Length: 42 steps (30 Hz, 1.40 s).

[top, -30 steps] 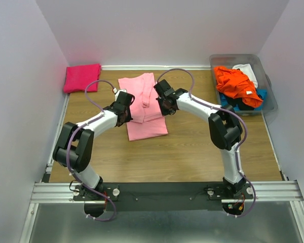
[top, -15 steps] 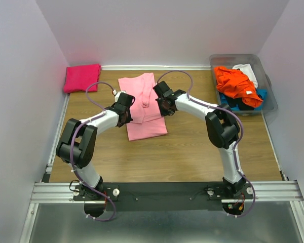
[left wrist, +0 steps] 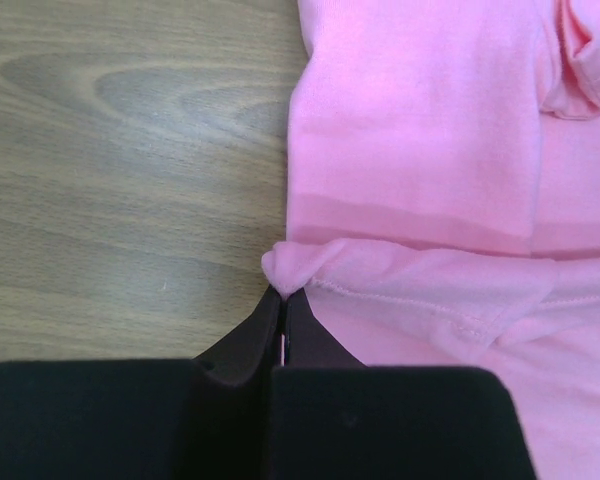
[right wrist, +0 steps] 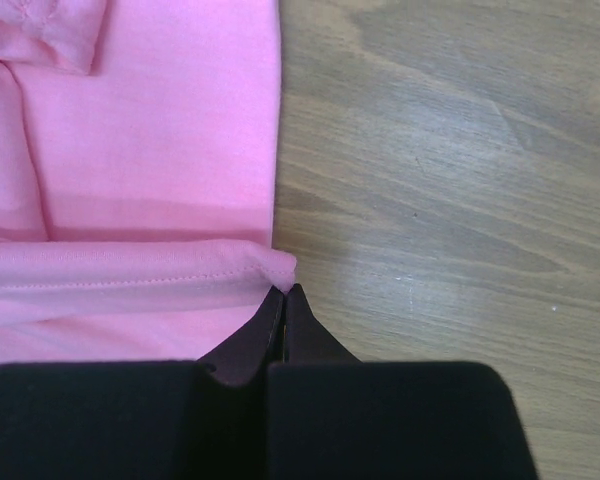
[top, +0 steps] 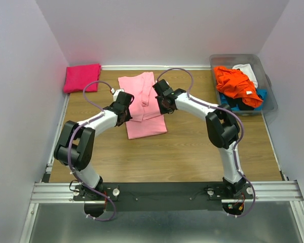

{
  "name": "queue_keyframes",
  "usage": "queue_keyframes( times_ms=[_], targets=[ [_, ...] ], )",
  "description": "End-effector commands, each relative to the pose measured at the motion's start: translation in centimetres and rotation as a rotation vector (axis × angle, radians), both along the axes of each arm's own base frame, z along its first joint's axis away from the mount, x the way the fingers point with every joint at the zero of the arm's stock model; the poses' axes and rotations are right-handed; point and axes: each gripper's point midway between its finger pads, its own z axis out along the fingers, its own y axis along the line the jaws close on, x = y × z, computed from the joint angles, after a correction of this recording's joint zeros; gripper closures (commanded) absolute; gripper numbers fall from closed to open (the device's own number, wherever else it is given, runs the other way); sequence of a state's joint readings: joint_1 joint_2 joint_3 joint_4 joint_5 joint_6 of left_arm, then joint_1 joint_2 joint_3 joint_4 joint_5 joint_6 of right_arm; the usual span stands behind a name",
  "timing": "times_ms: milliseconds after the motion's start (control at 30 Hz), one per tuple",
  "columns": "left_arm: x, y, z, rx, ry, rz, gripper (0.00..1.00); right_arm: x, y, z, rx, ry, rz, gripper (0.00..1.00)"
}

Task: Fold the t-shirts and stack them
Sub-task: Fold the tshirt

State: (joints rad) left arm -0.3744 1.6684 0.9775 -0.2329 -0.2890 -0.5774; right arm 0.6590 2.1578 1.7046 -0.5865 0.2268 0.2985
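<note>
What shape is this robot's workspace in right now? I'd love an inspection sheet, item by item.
Surface: wooden table, flat, grain visible.
Job's things: pink shirt mid-table, partly folded; magenta shirt folded at the far left corner; orange shirt atop other clothes in a clear bin, far right.
Clutter: nothing seen.
Jaws: left arm's jaws shut on the pink shirt's left edge; right arm's jaws shut on its right edge.
Cables: purple cables loop above both arms.
Surroundings: white walls on three sides; metal rail at the near edge.

Orange shirt (top: 235, 82) mostly buries blue shirt (top: 262, 94) — and black shirt (top: 237, 104).
</note>
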Motion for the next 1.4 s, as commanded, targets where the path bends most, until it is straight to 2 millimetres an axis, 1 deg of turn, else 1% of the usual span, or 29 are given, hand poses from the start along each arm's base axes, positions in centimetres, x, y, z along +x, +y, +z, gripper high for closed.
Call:
queue_keyframes(
  times_ms=[0,167,200,267,500,633,667,833,967,1067,1167,1200,1233,1300,1333,1367],
  targets=[
    [0.8,2.3,1.9,0.053,-0.061,0.085,1.00,2.3,-1.3,2.8,-0.019,-0.096,-0.068,0.99],
    [1.3,2.5,1.9,0.054,-0.065,0.095,1.00,2.8,-1.0,3.1,-0.012,-0.108,-0.070,0.99],
    [1.3,2.7,1.8,0.054,-0.063,0.100,1.00,2.7,-0.9,2.8,-0.013,-0.104,-0.067,0.99],
    [1.4,2.8,1.4,0.055,-0.056,0.105,1.00,3.1,-0.8,2.9,-0.013,-0.113,-0.072,0.99],
    [2.6,2.6,0.9,0.055,-0.062,0.101,1.00,3.7,-0.6,1.6,-0.015,-0.106,-0.084,0.99],
    [3.1,2.6,0.4,0.068,-0.058,0.095,1.00,3.9,-1.0,0.6,-0.028,-0.096,-0.099,0.99],
    [3.3,2.6,0.4,0.067,-0.062,0.095,1.00,3.8,-1.1,0.2,-0.031,-0.091,-0.100,0.99],
    [3.8,2.8,0.2,0.081,-0.065,0.106,1.00,4.1,-1.1,-0.7,-0.036,-0.089,-0.104,0.99],
    [4.0,3.0,0.0,0.085,-0.066,0.116,1.00,4.4,-1.1,-0.8,-0.035,-0.099,-0.106,0.99],
    [4.0,3.1,0.0,0.088,-0.068,0.122,1.00,4.6,-1.1,-0.5,-0.032,-0.108,-0.108,0.99],
    [3.8,3.3,-0.4,0.096,-0.060,0.132,1.00,4.6,-0.9,-0.3,-0.025,-0.111,-0.101,0.95],
    [3.7,3.5,-0.5,0.100,-0.058,0.138,1.00,4.7,-0.8,-0.3,-0.021,-0.114,-0.101,0.90],
    [3.7,3.5,-0.5,0.093,-0.059,0.149,0.91,4.7,-0.7,-0.3,-0.020,-0.113,-0.093,0.87],
    [3.6,3.4,-0.5,0.089,-0.059,0.148,0.80,4.6,-0.5,0.0,-0.012,-0.113,-0.083,0.82],
    [3.8,3.2,-0.2,0.080,-0.066,0.144,0.72,4.5,-0.5,0.1,-0.007,-0.112,-0.083,0.77],
    [3.9,3.1,0.1,0.075,-0.073,0.142,0.65,4.6,-0.3,0.7,0.006,-0.117,-0.078,0.74]
  ],
)
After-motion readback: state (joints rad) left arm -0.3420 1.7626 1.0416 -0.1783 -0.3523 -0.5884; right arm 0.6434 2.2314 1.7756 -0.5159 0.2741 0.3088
